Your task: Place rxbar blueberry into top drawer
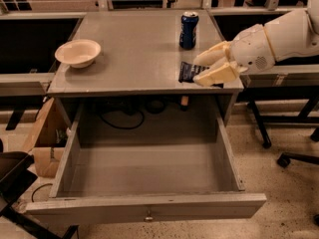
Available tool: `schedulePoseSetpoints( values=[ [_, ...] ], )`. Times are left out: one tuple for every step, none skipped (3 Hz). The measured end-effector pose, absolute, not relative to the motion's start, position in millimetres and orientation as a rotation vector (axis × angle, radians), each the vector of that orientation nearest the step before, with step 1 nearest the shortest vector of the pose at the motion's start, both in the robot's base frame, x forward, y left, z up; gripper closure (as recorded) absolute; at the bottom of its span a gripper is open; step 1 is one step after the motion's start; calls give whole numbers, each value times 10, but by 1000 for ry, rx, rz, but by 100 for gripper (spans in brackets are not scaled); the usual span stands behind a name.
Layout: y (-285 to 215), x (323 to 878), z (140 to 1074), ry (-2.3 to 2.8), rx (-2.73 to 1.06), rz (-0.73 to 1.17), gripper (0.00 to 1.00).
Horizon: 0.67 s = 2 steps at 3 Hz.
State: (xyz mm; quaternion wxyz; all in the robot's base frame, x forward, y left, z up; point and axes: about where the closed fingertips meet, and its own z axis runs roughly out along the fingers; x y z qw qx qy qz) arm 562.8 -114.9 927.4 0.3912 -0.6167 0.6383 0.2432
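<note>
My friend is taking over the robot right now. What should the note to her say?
Gripper: at the tabletop's front right corner, right at the rxbar blueberry; grip unclear.
Rxbar blueberry: at that table edge, near the blue can, above the top drawer.
Done: top drawer stands pulled open.
Left: bring the bar over the drawer and set it inside.

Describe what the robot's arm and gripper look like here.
The gripper, at the tabletop's front right edge, is pale cream-yellow and tapered. Behind it sits a rounded white wrist shell with a small dotted patch, then a smooth white cylindrical arm segment. No cables or lettering show.
</note>
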Motion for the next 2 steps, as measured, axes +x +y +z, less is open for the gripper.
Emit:
schedulePoseSetpoints(
  values=[
    [-1138,5637,9259,1624,-1567,620,100],
    [-1013,5617,8811,1694,-1639,628,100]
  ],
)
